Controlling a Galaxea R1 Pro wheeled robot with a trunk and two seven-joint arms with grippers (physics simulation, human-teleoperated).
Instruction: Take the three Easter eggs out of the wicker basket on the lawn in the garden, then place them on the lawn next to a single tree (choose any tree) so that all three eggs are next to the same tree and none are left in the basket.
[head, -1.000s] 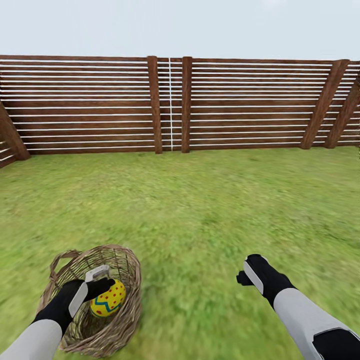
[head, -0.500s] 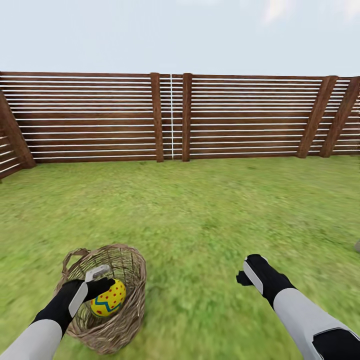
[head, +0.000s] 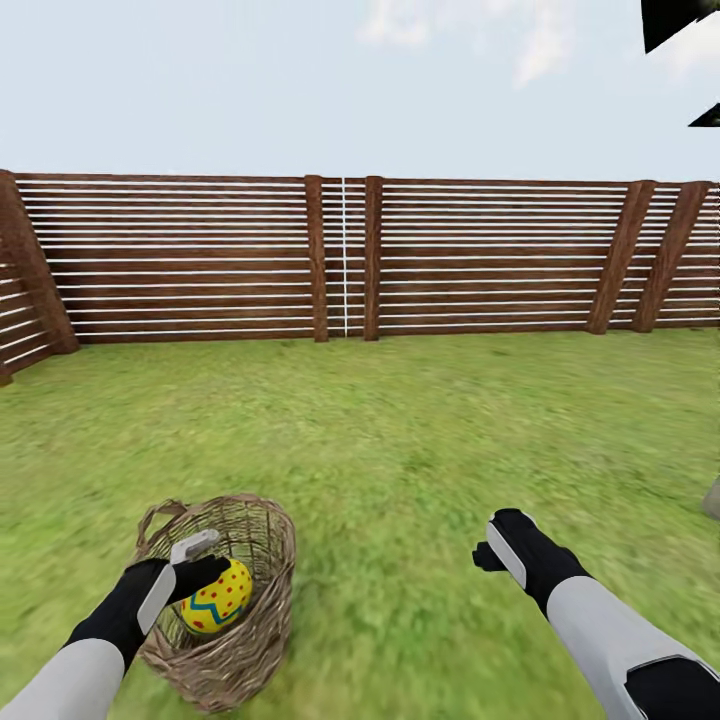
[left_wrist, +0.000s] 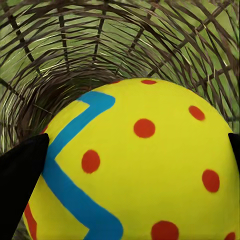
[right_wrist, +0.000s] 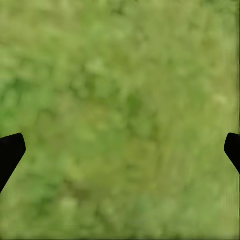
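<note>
Easter egg (head: 217, 597), yellow with red dots and a teal zigzag band, clamped between the fingers of the left gripper (head: 205, 562) inside the mouth of the wicker basket (head: 262, 560) on the lawn (head: 400, 450), long axis tilted up and away toward the fence (head: 340, 258); base hidden by the basket wall, any other eggs hidden too. Compared with a second ago, same hold on the egg, whole view tipped upward, more sky above the fence, dark leaf patches (head: 672, 20) at the upper right corner and a grey stub (head: 712, 498) cut off by the right edge. Right gripper (right_wrist: 120, 145) spread wide over bare grass, holding nothing.

A pale blue sky (head: 250, 90) with faint white clouds (head: 530, 40) is stretching above everything. The base of a grey tree trunk (head: 712, 498), cut off by the frame, is sitting at the right edge.
</note>
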